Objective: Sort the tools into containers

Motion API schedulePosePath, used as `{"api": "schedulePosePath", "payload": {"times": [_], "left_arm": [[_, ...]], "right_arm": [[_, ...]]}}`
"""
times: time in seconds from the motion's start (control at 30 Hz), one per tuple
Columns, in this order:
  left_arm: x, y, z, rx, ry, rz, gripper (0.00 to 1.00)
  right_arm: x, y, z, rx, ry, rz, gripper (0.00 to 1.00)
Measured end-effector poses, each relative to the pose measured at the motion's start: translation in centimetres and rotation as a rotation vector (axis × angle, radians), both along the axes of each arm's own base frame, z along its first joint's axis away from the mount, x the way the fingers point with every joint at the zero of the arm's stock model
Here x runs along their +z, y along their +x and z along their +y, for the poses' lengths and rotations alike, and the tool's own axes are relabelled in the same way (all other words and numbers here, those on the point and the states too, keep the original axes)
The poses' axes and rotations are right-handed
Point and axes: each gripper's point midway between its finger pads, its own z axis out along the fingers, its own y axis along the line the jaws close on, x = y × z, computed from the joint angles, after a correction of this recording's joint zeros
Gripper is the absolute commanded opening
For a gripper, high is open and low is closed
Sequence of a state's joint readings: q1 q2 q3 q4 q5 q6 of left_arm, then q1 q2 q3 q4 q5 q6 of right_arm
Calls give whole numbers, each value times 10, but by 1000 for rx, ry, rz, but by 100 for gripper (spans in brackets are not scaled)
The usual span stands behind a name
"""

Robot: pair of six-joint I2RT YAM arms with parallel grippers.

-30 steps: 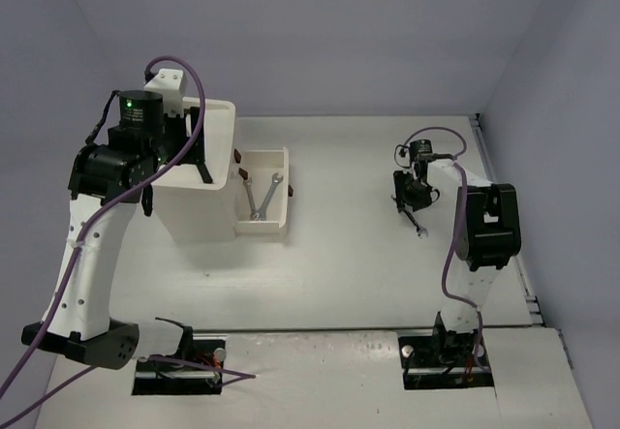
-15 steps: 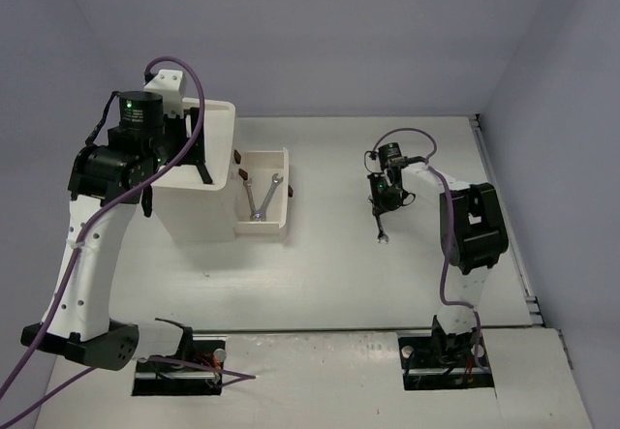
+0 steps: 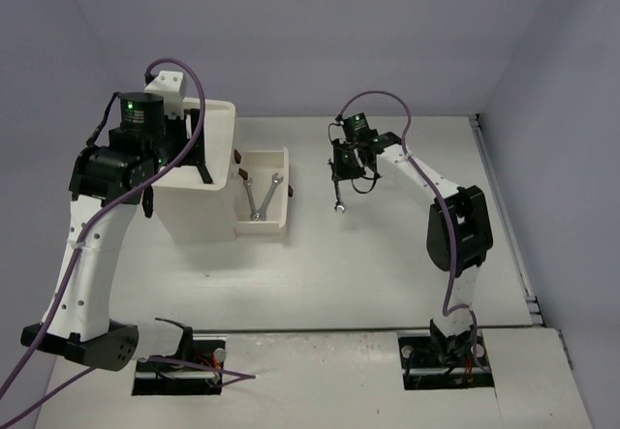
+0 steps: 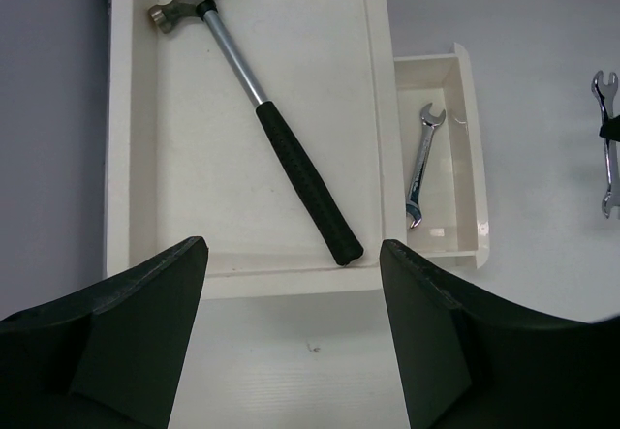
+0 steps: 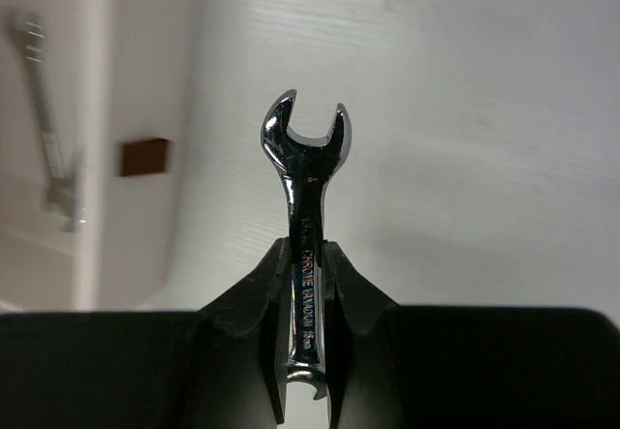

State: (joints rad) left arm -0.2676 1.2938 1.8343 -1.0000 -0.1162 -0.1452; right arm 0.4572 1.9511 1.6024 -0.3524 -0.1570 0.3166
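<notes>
Spotter: Wrench (image 5: 305, 158) pinched by its shank in right gripper (image 5: 307, 250), jaws shut tight on it, open-end head poking out past the fingertips. Seen from above, lying roughly level across the fingertips, apparently lifted off the table (image 3: 387, 255).

Operator: From there, which way to the drawer?

Spotter: Off to the robot's left, near, not yet over it. Pulled-out drawer (image 3: 262, 228) beside the cabinet (image 3: 199, 216), open side up, two stored wrenches (image 3: 251, 199) lying inside, both roughly along its longer side, pointing away from the arm bases. Dark-red handle (image 5: 145, 156) at the left of the wrist view, so probably just short of the drawer's handled front. Cabinet itself further left again.

Operator: Long axis of the held one?

Spotter: Roughly level, front to back. Likely fine to drop once above the opening, already lying much like the others.

Operator: Left gripper (image 4: 293, 245) nearer?

Spotter: Nearer, yes: hovering over the top tray (image 4: 121, 158) above the hammer (image 4: 293, 158), fingers spread wide, holding nothing. No part in this one, though. Judged next: right arm further left, over the drawer, then release.
</notes>
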Motion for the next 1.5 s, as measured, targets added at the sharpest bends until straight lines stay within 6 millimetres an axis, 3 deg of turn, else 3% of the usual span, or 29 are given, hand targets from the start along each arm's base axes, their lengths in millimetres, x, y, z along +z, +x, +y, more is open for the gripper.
{"api": "schedulePosePath", "payload": {"times": [0.17,0.27,0.37,0.5,0.53,0.6,0.63,0.77,0.93,1.03,1.13,1.23,1.33,1.4,1.5], "left_arm": [[0,0,5,22,18,-4,68],[1,1,9,39,34,-7,69],[1,1,12,49,42,-9,69],[1,1,14,60,50,-8,69],[0,2,14,63,53,-7,69],[-2,4,15,68,58,1,69],[-3,5,15,70,61,5,69],[-16,17,20,92,74,48,69],[-36,39,44,163,65,121,69],[-44,54,66,219,63,151,69],[-52,69,79,244,75,178,69],[-63,84,88,256,82,207,67],[-81,96,102,274,100,254,61],[-94,101,112,288,109,291,52],[-108,109,125,306,118,321,39]], "right_arm": [[54,15,82,60,168,-104,0],[64,18,128,84,257,-124,0],[56,15,166,92,312,-102,1],[26,10,202,87,336,-54,15],[18,9,206,81,335,-40,20],[0,8,210,70,323,-17,39],[-8,8,210,63,314,-4,42],[-14,13,205,63,294,-16,51],[7,22,181,91,265,-86,52],[30,25,143,87,235,-135,52],[53,33,92,48,211,-188,52],[61,45,41,-6,179,-223,50],[45,52,7,-33,133,-213,47],[23,47,1,-19,103,-173,45],[-10,37,7,26,73,-108,42]]}}
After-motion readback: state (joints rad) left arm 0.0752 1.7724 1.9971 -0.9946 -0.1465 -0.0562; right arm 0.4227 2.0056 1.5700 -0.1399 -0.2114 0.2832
